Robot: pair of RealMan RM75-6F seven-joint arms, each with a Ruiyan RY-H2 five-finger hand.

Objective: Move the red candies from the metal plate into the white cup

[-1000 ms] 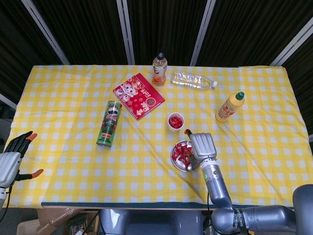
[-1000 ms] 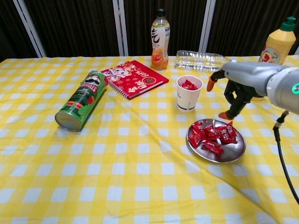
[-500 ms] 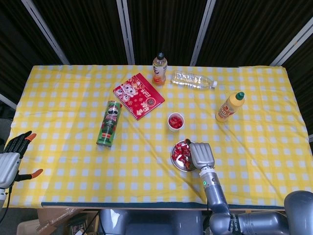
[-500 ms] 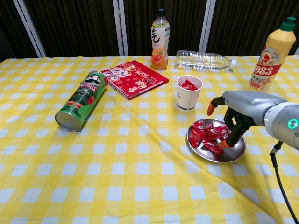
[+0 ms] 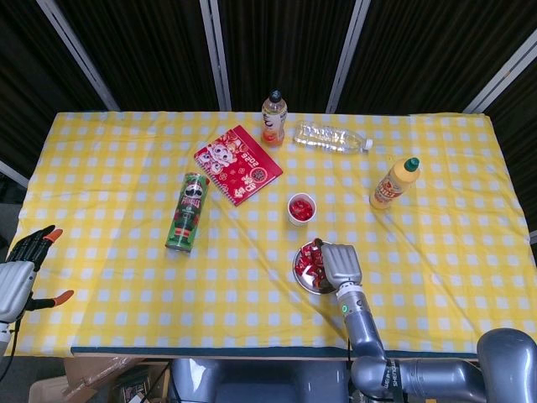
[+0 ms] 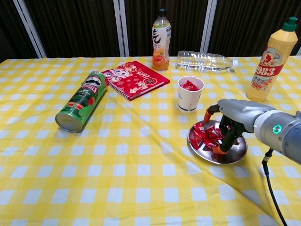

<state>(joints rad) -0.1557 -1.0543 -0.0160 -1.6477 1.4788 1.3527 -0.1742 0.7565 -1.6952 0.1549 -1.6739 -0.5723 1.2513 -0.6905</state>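
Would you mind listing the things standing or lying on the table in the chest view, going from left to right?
Green chips can → red notebook → orange drink bottle → white cup → metal plate with the red candies → yellow sauce bottle.

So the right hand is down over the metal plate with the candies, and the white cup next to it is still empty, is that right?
Not quite. The right hand is indeed down over the metal plate with its red candies, but the white cup is not empty: the chest view shows red candy already inside it, and the head view shows red in its mouth too.
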